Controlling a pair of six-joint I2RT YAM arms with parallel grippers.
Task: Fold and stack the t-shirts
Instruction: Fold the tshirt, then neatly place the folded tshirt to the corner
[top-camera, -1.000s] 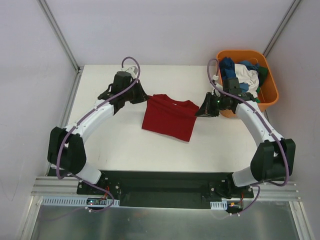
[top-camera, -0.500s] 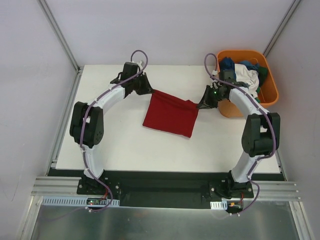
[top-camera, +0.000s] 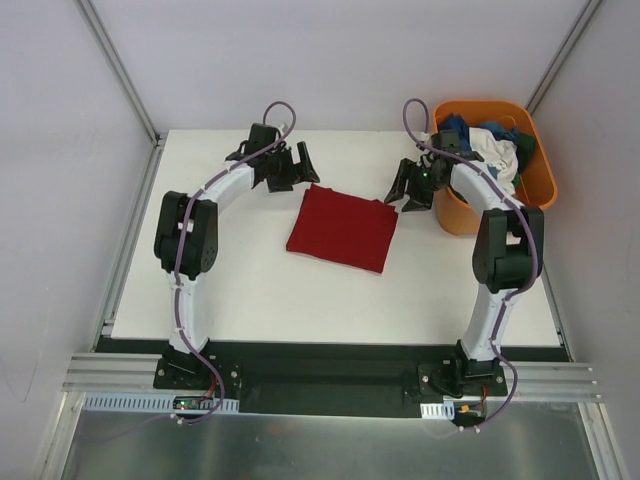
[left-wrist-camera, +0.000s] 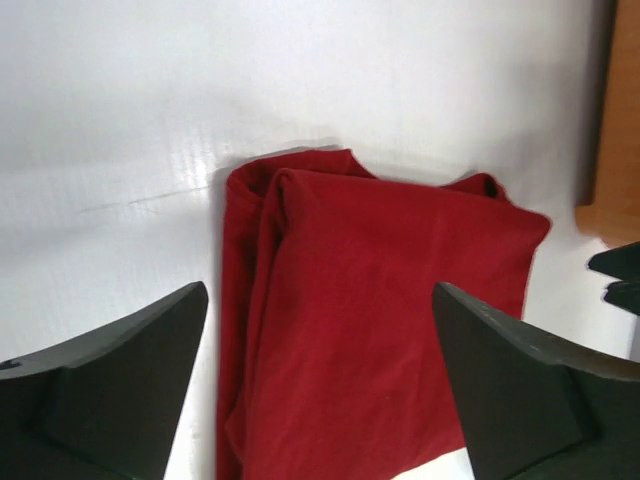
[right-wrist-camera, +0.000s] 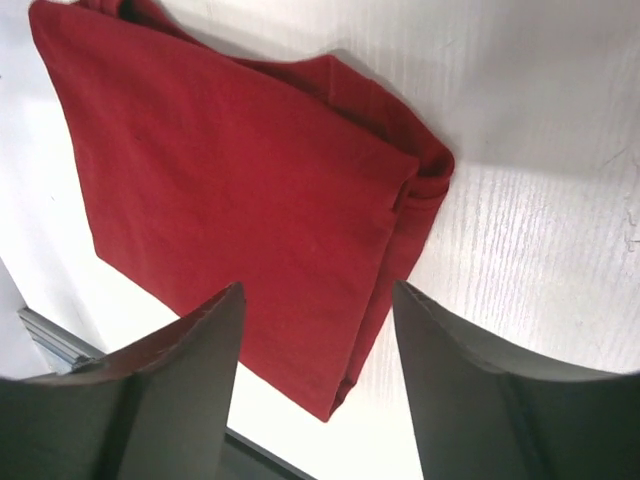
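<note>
A dark red t-shirt lies folded into a rough rectangle on the white table. My left gripper hovers open just beyond its far left corner, holding nothing. Seen from the left wrist, the red t-shirt spreads between and past the wide-apart gripper. Off the far right corner, my right gripper also stands open and empty. The right wrist view has the red t-shirt below its gripper, folded edge to the right. More t-shirts, blue, white and green, are piled in the tub.
The orange tub stands at the table's back right corner, close behind the right arm, and its side shows at the right edge of the left wrist view. Grey walls surround the table.
Both grippers were shut on the red shirt's far corners and have opened and let go. The shirt has settled flat, and both grippers have pulled slightly away from it.
</note>
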